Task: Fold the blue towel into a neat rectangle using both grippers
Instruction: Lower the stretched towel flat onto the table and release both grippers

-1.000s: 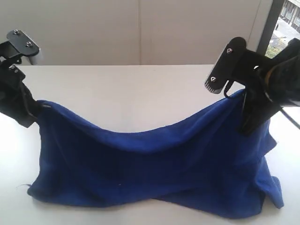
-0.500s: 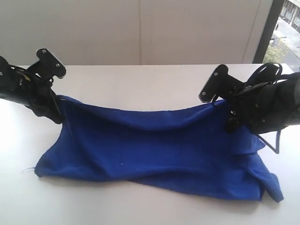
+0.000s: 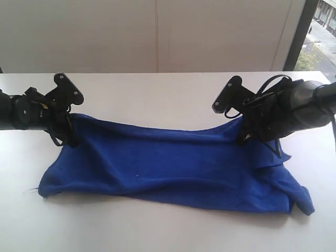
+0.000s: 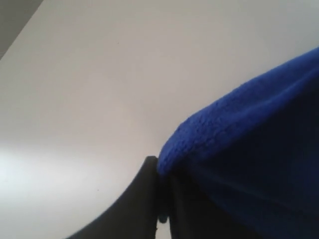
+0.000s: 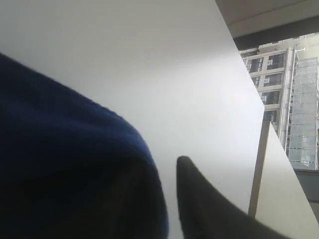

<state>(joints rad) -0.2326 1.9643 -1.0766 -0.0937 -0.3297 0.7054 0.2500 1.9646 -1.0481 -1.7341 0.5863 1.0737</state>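
Gripping the blue towel's (image 3: 173, 163) 10 o'clock corner, the left hand (image 3: 67, 114) hung low. The right hand (image 3: 237, 113) met its 2 o'clock corner, though I could not tell its grip. Worktop (image 3: 157, 94) showed beyond at 12 o'clock.

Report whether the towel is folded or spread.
Folded over, untidily: the blue towel shows uneven layers at its right end; left tool and right tool at its corners.

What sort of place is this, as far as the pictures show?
Probably an indoor lab or office room in a city: a plain white table, a pale panelled wall behind it, and a window showing a high-rise building outside.
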